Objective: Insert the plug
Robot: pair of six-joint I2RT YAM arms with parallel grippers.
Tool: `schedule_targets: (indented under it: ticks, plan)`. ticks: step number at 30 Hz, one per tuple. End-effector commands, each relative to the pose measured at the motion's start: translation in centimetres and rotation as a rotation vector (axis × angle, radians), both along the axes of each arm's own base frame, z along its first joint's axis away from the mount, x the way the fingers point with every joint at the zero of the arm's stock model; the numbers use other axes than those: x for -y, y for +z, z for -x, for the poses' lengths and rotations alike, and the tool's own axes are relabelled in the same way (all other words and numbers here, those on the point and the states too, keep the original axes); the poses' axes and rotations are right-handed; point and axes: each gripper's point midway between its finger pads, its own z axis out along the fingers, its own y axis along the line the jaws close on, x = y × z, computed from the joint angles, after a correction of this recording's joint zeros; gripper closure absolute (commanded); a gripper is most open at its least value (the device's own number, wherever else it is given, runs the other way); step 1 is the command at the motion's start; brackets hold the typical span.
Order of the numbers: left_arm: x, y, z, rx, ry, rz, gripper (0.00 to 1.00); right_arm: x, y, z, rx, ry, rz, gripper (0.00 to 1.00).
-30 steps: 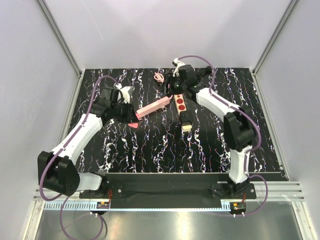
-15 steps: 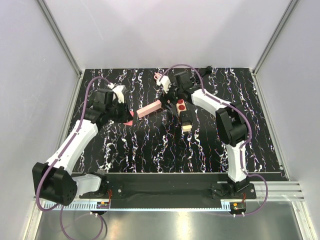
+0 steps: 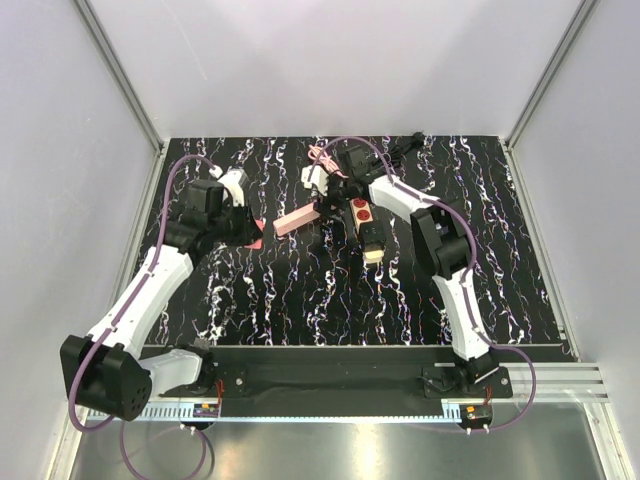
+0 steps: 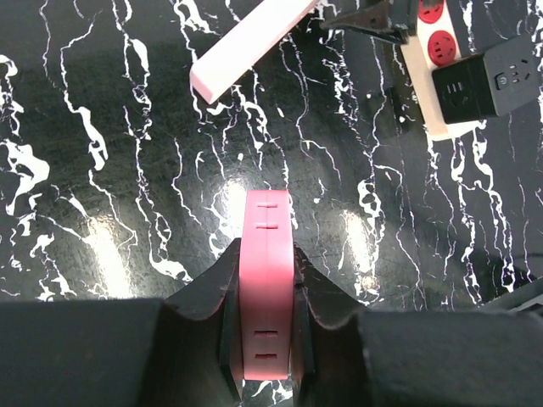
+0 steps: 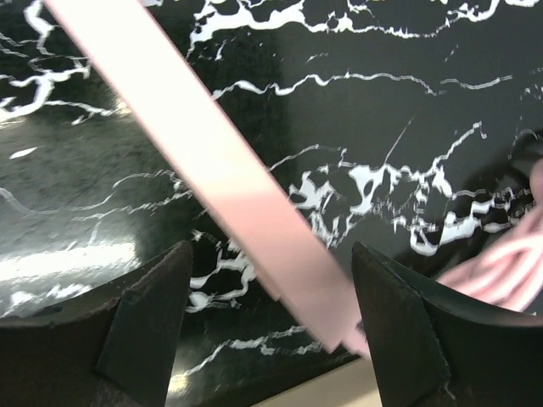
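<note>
Left hand [image 4: 265,271] nearly closed, pinching the pink-red plug [image 4: 266,237] by its flat sides. Plug is high over the black marbled surface [image 4: 110,170], well apart from the cream power strip [image 4: 441,129] with red sockets. Black adapter [image 4: 484,80] sits on the strip. Right hand [image 5: 271,254] wide open, fingers either side of the pink bar [image 5: 195,144], gripping nothing.
</note>
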Motion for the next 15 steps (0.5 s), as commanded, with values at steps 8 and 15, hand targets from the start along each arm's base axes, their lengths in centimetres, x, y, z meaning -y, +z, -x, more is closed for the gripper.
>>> schedule_targets:
  ticks: [8,15]
  plan:
    - [-1.0,1.2,-1.1,0.078,0.060,-0.013,1.00,-2.4,-0.8,-0.3,-0.091,0.103,-0.049,0.71]
    - [-2.5,1.3,-1.5,0.090,0.131,-0.038,1.00,-5.0,4.3,-0.9,-0.133,0.094,-0.202,1.00]
